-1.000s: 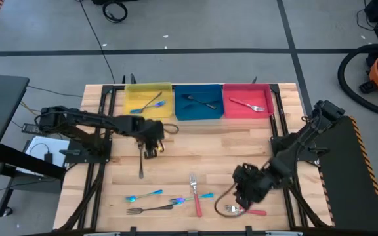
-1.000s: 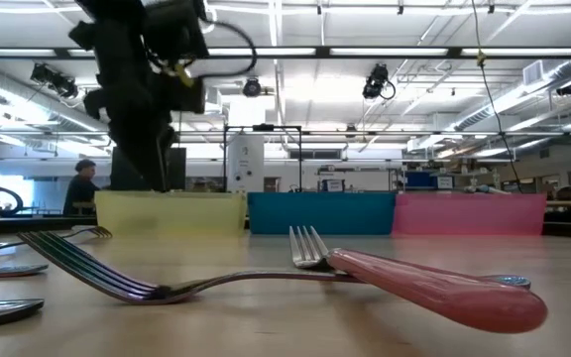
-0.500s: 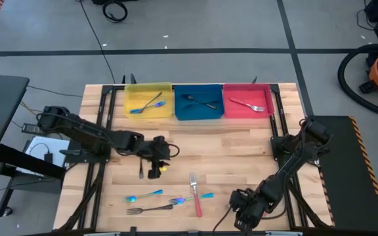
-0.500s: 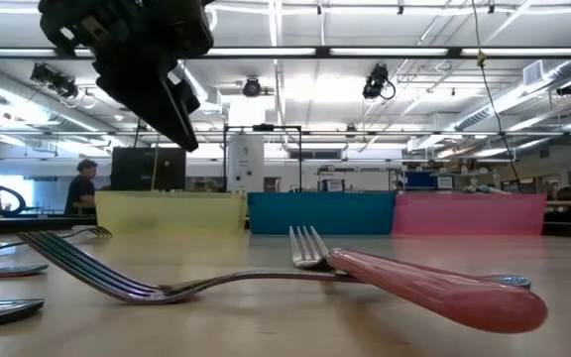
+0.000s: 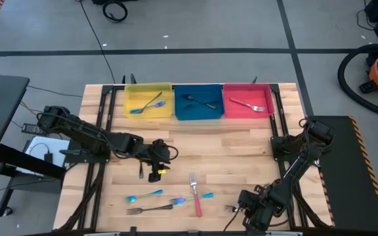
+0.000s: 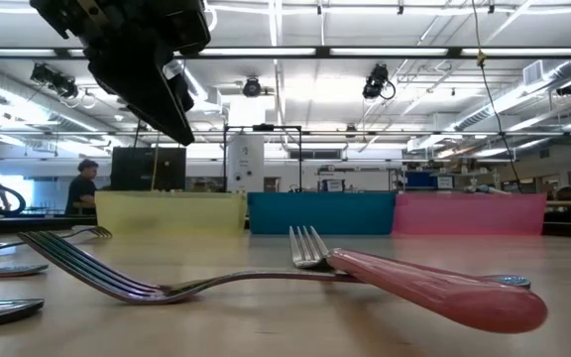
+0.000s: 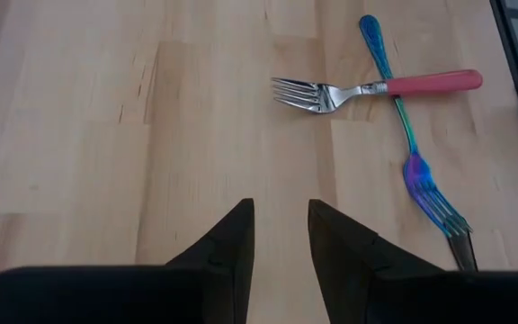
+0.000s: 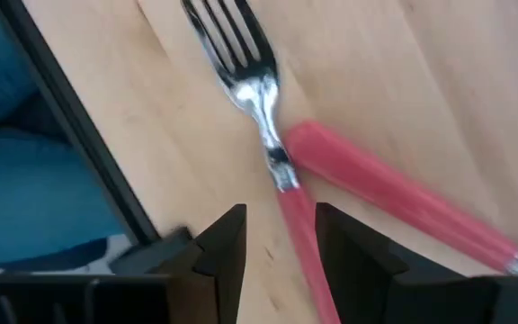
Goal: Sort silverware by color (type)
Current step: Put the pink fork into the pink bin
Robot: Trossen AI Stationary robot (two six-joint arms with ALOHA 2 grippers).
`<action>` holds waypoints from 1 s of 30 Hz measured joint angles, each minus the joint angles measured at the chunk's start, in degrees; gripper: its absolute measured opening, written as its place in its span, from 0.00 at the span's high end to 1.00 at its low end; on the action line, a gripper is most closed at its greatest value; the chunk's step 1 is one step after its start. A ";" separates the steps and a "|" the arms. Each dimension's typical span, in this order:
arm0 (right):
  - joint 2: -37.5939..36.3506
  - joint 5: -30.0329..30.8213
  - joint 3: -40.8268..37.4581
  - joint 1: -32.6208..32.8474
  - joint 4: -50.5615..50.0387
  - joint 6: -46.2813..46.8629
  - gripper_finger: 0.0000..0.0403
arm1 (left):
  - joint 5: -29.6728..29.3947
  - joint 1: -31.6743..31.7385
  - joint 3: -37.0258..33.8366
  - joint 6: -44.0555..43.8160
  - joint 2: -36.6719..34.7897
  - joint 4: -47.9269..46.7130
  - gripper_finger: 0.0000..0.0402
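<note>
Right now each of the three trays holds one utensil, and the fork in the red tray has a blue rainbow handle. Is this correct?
Not quite. Each tray does hold one utensil, but the fork in the red tray has a silver handle and head, as the high view shows. The blue rainbow utensil lies in the yellow tray, and a dark utensil lies in the blue tray.
</note>
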 joint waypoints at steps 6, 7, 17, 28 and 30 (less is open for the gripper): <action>0.35 0.34 0.00 0.84 -0.06 0.02 0.65 | 0.01 0.00 0.00 -0.11 0.00 -0.04 0.73; 0.35 0.64 0.00 0.80 -0.43 0.00 0.65 | 0.00 0.00 0.00 -0.11 0.02 -0.02 0.73; 1.36 0.89 -0.31 0.82 -0.97 -0.48 0.65 | 0.00 0.00 0.00 0.02 0.02 -0.22 0.73; 5.44 -0.69 -0.04 0.82 1.80 -0.68 0.65 | 0.02 0.02 0.00 0.02 0.02 -0.22 0.73; 6.10 -0.73 0.00 0.82 1.62 -0.33 0.65 | 0.00 0.04 0.00 0.02 0.02 -0.24 0.73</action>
